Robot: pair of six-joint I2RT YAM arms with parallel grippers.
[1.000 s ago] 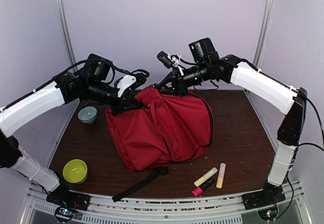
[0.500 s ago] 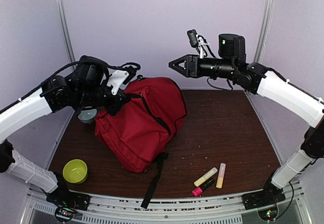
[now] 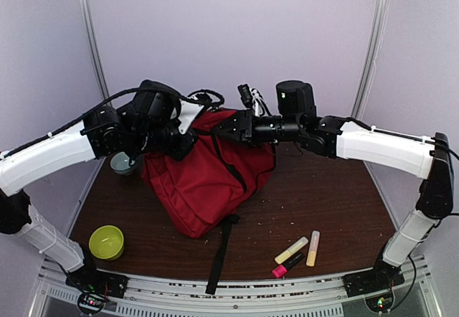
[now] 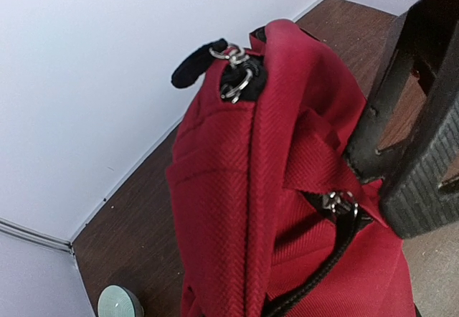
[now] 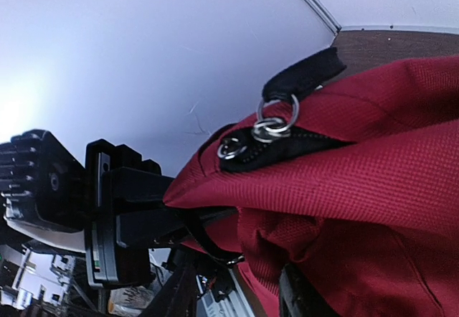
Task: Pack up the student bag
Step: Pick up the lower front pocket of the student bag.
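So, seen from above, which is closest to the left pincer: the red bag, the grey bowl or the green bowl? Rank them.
1. The red bag, held by the left pincer.
2. The grey bowl, back left.
3. The green bowl, front left.

No readable text, labels or numbers anywhere.

Hauled student bag [image 3: 204,184] up taller, slightly rightward; swung right gripper [image 3: 221,132] back down from mid-air to its top, close beside left gripper [image 3: 188,139].
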